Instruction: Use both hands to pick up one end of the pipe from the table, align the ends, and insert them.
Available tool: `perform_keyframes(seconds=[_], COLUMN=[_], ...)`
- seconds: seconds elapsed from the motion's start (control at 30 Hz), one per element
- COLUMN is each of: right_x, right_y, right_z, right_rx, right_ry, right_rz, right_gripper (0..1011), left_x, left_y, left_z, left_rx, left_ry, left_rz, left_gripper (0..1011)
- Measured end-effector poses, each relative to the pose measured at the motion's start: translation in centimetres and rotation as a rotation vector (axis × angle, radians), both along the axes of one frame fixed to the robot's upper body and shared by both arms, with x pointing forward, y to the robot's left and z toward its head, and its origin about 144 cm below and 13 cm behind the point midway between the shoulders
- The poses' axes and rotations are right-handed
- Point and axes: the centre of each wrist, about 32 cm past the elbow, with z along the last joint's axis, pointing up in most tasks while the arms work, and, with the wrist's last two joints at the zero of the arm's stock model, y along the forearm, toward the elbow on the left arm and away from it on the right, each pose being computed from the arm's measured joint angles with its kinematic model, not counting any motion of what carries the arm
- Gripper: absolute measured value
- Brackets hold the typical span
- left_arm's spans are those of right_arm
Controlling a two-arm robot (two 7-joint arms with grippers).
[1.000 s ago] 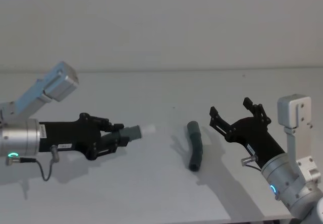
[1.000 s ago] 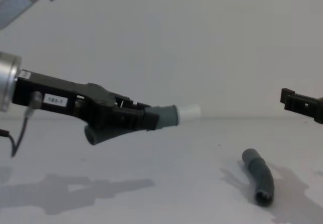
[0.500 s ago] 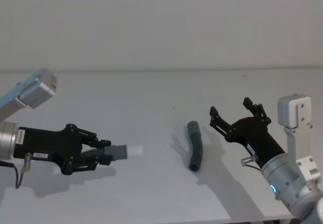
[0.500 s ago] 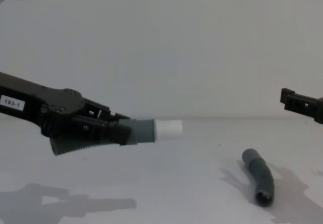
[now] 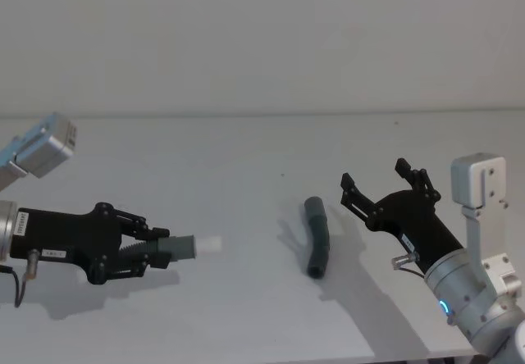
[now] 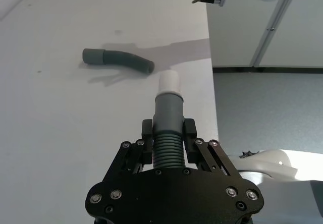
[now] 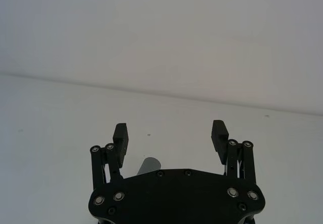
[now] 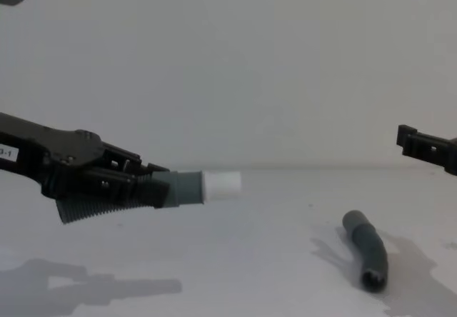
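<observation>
Two hose pcs: left gripper [image 5: 156,249] clamps white-tipped piece [image 5: 182,247] aloft, tip aimed right for mating; right gripper [image 5: 373,172] open near cuffed piece [image 5: 318,234] on table [image 5: 246,315], ungrasped.

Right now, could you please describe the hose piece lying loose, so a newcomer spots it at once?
On the white table, look near the open jaws of the right gripper. A short, curved dark hose lies there, free. Unlike the white-tipped piece in the left gripper, it is grey throughout.
</observation>
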Motion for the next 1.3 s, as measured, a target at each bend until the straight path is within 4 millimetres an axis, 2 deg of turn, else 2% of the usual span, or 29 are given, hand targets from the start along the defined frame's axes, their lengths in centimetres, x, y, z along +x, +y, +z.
perform_keyframes(seconds=[0.77,1.3], right_x=[-0.1,-0.2], right_y=[0.4,3.4], right_z=[0.3,1.3], right_rx=[-0.006,-0.118], right_ry=[0.026,0.126], right_rz=[0.005,0.023], right_gripper=[1003,1003], left_x=[0.6,0.7], left_y=[-0.1,-0.2], left_z=[-1.2,-1.3], left_rx=[-0.023,-0.027], left_ry=[-0.003,-0.003], left_rz=[0.027,0.029], left_gripper=[327,327])
